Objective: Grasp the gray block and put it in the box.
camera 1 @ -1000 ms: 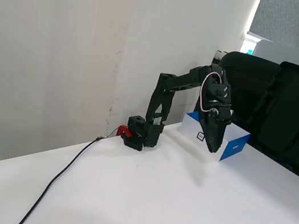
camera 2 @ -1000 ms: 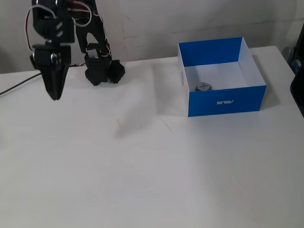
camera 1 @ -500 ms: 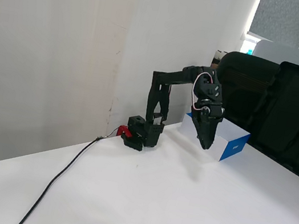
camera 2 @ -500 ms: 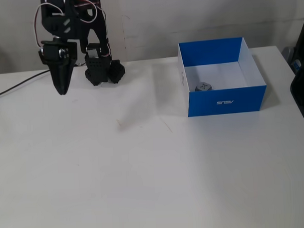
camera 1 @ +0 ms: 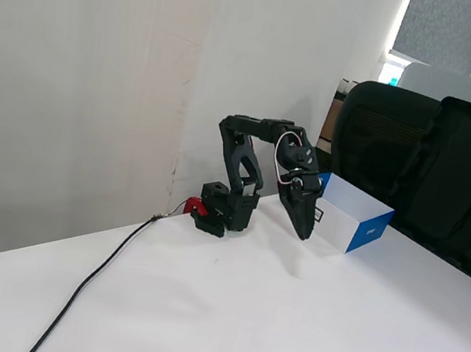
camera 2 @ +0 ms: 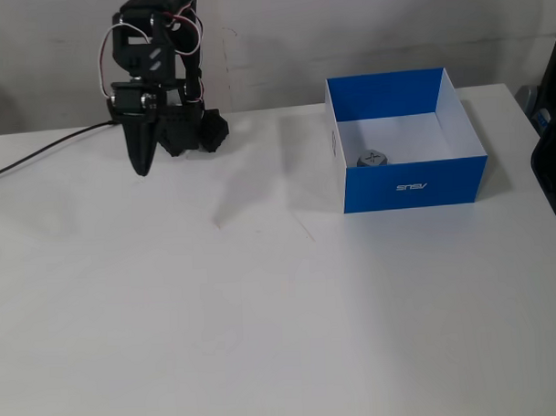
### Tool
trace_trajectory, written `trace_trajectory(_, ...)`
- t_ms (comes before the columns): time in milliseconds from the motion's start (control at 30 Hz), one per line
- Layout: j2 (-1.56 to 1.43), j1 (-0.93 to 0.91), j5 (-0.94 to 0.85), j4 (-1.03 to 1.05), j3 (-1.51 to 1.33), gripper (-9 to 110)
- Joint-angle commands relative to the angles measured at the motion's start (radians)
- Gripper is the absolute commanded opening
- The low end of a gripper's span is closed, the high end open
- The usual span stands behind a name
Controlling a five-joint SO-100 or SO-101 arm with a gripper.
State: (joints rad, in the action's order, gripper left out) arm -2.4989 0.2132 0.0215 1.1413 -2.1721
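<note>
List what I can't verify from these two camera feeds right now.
- Gray block: visible only in a fixed view; the box wall hides it in the other.
- Block's underside contact: near wall cuts it off.
- Claw: dark, any gap unresolvable in both fixed views.
</note>
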Motion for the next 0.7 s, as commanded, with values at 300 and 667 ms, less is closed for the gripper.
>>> trace_trajectory(300,-0.265,-0.071,-0.023,-0.239,-0.33,0)
trace_trajectory(667,-0.528,-0.091,-0.061,-0.321,-0.637,0)
